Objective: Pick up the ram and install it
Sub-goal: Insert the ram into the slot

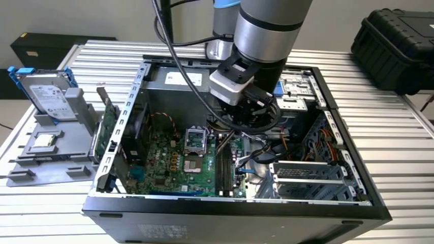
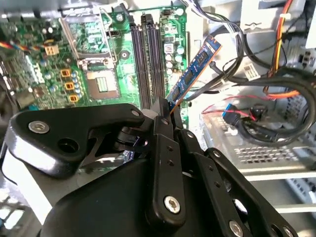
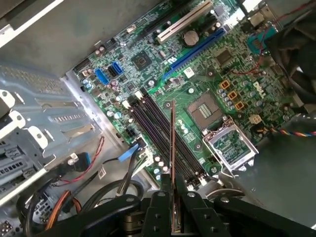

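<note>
Above the memory slots point(image 1: 219, 170), two o'clock of the exterior view's CPU socket point(image 1: 195, 138), the gripper point(image 3: 172, 197) pinches the ram point(image 3: 172, 148); skew could jam it.

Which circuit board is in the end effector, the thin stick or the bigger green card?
The thin ram stick, clamped above the motherboard; the green card stands outside the case.
</note>
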Tool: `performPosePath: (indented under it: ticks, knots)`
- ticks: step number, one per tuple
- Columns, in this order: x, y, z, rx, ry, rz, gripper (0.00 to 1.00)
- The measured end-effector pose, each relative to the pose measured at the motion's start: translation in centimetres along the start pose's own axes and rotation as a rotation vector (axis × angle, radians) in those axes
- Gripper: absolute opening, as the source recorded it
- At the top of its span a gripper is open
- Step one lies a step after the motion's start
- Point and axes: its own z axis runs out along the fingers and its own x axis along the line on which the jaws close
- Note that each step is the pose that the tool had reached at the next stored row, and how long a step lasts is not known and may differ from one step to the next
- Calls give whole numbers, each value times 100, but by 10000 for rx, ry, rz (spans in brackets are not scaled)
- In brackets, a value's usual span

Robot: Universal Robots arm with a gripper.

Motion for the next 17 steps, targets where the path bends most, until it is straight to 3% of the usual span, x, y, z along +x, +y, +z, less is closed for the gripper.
performPosePath:
  ticks: [17]
  knots:
    - [0, 0, 1, 121, 5, 2937, 0]
